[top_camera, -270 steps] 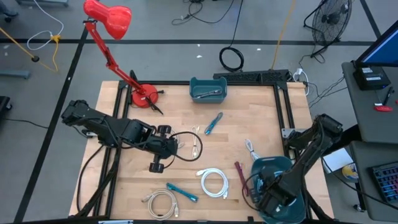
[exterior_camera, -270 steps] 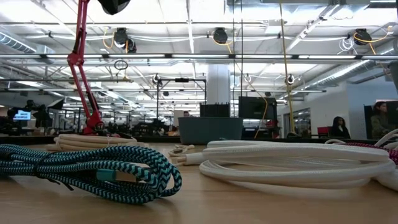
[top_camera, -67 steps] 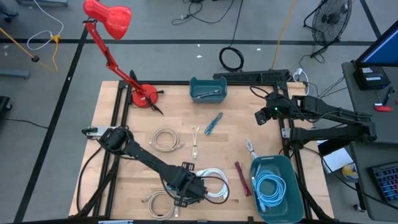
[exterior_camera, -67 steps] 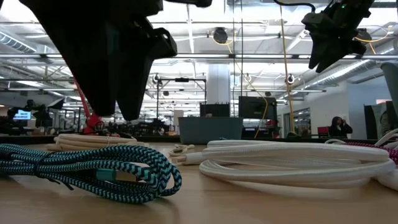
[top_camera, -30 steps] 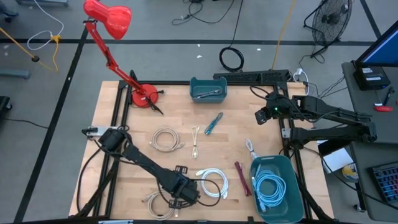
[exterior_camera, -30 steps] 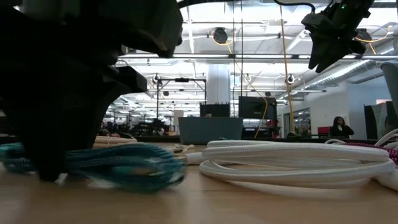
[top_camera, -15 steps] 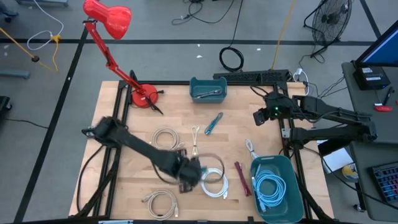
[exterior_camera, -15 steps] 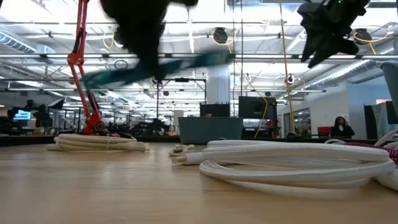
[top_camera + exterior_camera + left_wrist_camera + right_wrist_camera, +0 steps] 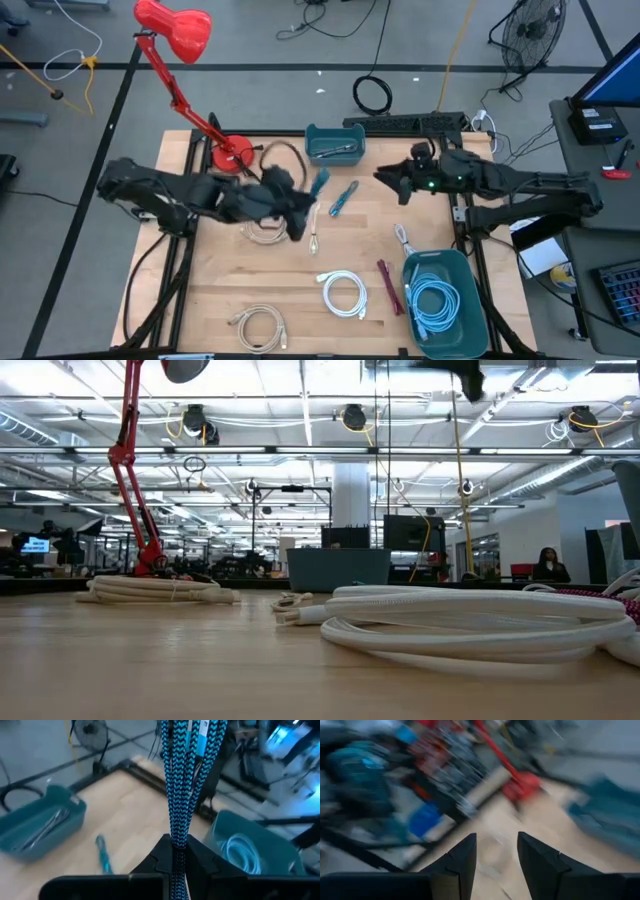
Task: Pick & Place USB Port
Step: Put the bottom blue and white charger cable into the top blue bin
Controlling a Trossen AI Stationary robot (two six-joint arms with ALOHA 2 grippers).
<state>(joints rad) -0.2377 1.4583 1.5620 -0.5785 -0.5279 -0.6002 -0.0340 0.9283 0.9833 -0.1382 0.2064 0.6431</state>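
A blue-and-black braided USB cable point(image 9: 186, 780), folded into a bundle, is in my left gripper point(image 9: 178, 851), which is shut on it. In the high view that gripper point(image 9: 300, 207) hangs over the table's middle, and the cable's teal end point(image 9: 320, 181) sticks out beyond it. My right gripper point(image 9: 384, 180) is raised over the far right part of the table and points toward the left arm. Its fingers point(image 9: 465, 860) stand open with nothing between them. A teal bin point(image 9: 447, 300) at the near right holds a light-blue cable coil point(image 9: 433, 299). My left gripper pinches the folded bundle of several braided strands point(image 9: 178, 838) between its two fingers. The fingers come from the table's left, slanting a little downward. The bundle runs on past the fingertips and is lifted clear of the table.
On the table lie a white coil point(image 9: 343, 293), a beige coil point(image 9: 258, 325) at the near edge, another beige coil point(image 9: 265, 228) under the left arm, a small teal cable point(image 9: 343, 198) and a maroon cable point(image 9: 385, 285). A second teal bin point(image 9: 335, 143) and a red lamp's base point(image 9: 231, 153) stand at the far edge.
My left gripper has risen from the table's near edge with the braided cable, swung toward the far edge to the table's middle and turned from pointing down to nearly level. The cable is now lifted clear. My right gripper has moved toward the table's far edge and a little left, and tipped up.
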